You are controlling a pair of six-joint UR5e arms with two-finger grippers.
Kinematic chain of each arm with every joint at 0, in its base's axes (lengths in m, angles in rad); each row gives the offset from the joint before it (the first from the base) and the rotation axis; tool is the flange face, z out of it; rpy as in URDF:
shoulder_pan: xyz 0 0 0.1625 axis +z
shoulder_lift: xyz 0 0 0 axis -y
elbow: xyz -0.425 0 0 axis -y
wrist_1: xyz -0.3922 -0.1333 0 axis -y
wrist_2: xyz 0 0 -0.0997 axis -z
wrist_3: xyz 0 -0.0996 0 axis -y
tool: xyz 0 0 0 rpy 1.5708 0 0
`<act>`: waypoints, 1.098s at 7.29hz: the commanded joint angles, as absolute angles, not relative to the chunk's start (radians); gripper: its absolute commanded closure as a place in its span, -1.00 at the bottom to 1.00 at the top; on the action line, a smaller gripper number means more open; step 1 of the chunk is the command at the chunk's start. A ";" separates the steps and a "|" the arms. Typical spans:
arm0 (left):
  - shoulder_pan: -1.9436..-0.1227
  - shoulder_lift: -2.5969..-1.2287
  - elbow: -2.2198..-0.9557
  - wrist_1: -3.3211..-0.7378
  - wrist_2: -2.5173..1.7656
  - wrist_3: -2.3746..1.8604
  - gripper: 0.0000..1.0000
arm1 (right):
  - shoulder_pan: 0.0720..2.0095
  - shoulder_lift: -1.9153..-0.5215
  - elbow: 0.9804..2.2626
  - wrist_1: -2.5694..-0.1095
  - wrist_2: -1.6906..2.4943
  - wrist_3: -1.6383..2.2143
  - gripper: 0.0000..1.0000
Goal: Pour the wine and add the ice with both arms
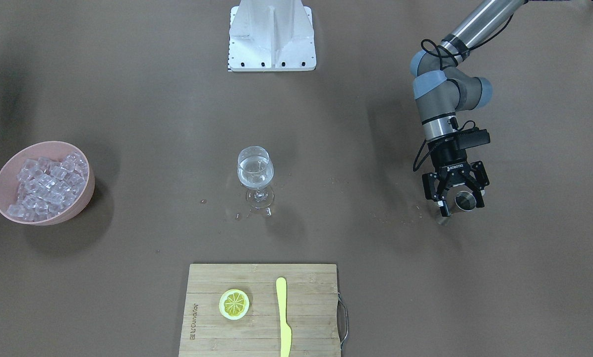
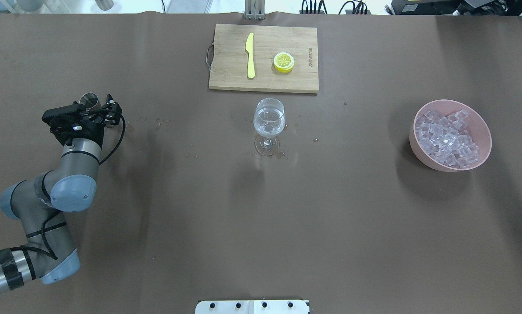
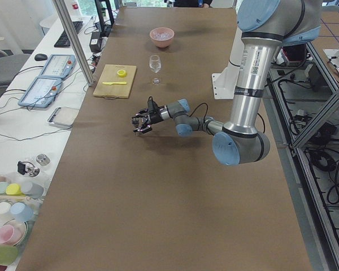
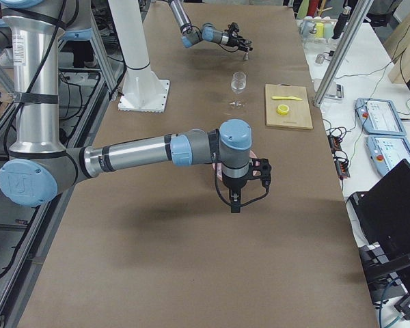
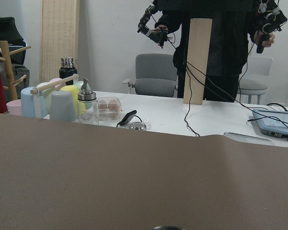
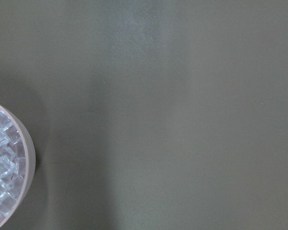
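Observation:
The stemmed glass (image 1: 255, 171) stands mid-table and holds a little colourless wine; it also shows in the overhead view (image 2: 269, 120). The ice (image 1: 46, 186) fills a pink bowl (image 1: 86, 198) at my right end of the table, also seen in the overhead view (image 2: 427, 159). My left gripper (image 1: 459, 206) is low at my left end, open, with a small metal cup (image 1: 465, 201) standing between its fingers. My right gripper (image 4: 234, 201) hangs pointing down beside the bowl (image 6: 29, 153). I cannot tell whether it is open or shut.
A wooden cutting board (image 1: 311, 307) lies at the table's far edge, with a lemon slice (image 1: 234, 303) and a yellow knife (image 1: 282, 317) on it. The white pedestal (image 1: 271, 37) stands on the robot's side. Droplets dot the table around the glass.

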State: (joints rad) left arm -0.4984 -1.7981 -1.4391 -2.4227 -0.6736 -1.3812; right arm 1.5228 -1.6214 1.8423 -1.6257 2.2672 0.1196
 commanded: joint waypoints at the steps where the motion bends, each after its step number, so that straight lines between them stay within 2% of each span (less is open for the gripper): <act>1: -0.480 -1.812 -1.387 -2.427 -0.649 -1.390 -0.93 | 1.522 -1.621 1.841 -1.626 2.267 0.120 -1.00; 4: -0.471 -1.818 -1.382 -2.425 -0.647 -1.385 -0.93 | 1.523 -1.621 1.841 -1.624 2.267 0.120 -1.00; 5: -0.471 -1.819 -1.382 -2.425 -0.649 -1.385 -0.59 | 1.523 -1.621 1.841 -1.624 2.267 0.120 -1.00; 7: -0.471 -1.818 -1.382 -2.427 -0.650 -1.385 0.30 | 1.522 -1.620 1.841 -1.625 2.266 0.120 -1.00; 8: -0.471 -1.818 -1.382 -2.428 -0.650 -1.385 0.42 | 1.522 -1.618 1.841 -1.624 2.266 0.120 -1.00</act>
